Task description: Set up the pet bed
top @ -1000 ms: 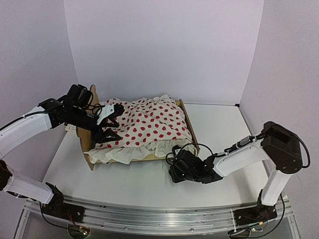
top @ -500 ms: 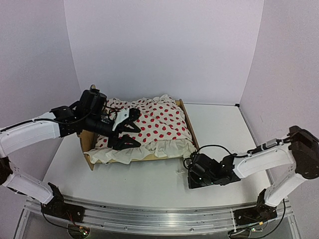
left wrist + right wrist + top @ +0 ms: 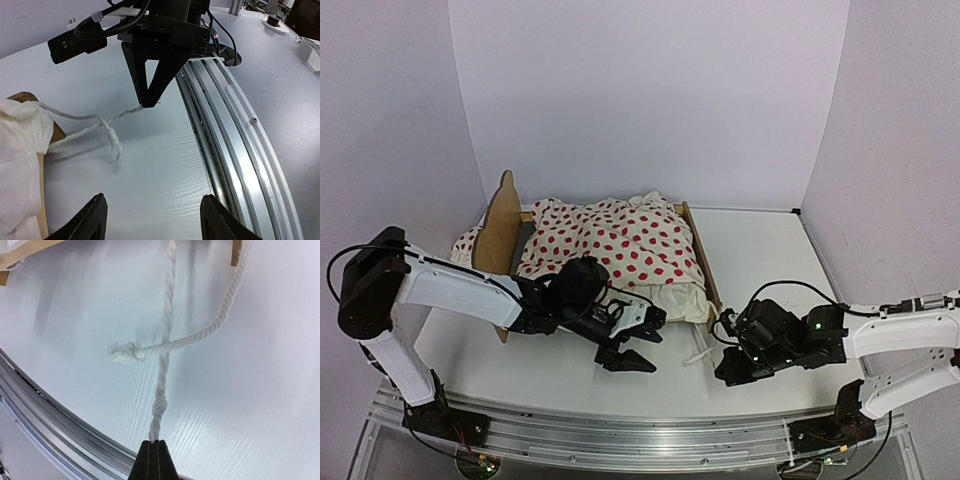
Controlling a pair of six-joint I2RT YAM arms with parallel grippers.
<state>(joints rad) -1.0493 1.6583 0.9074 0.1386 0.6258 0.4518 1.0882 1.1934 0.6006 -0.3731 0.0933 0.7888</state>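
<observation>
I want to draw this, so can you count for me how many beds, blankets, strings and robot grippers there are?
pet bed: 1
dotted blanket: 1
white strings: 2 (held string, loose string)
robot grippers: 2 (left gripper, right gripper)
Total: 6

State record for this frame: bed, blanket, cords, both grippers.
pet bed: on table, left of centre
blanket: red-dotted, heaped over the bed
left gripper: open, empty, low over the table in front of the bed
right gripper: shut on white cord that leads back to the bed's corner
second cord: loose on table, frayed end, crosses the first
</observation>
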